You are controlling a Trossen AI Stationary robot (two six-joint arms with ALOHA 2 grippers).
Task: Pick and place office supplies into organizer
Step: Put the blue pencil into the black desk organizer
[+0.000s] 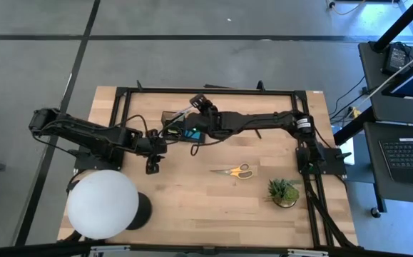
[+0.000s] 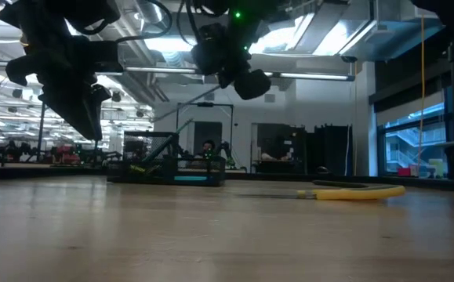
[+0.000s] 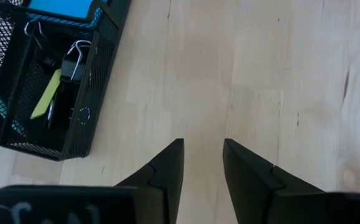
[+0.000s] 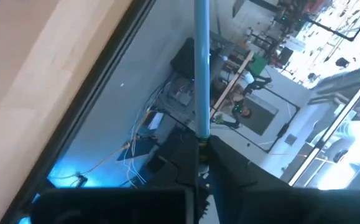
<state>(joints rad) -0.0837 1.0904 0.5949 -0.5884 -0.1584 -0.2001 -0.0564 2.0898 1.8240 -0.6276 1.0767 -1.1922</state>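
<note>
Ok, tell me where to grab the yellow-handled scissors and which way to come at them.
Come straight down on the scissors. They lie flat on the bare table, blades pointing toward the left arm's side, yellow handles toward the potted plant. Probably pinch across the narrow part where blades meet handles; the loops look too wide.

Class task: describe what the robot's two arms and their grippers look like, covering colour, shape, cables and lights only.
Both arms are dark, jointed, with black cables looping along them. The left gripper has two black, wedge-shaped fingers tapering to blunt tips. The right gripper is black too, and a small green light glows near its wrist.
</note>
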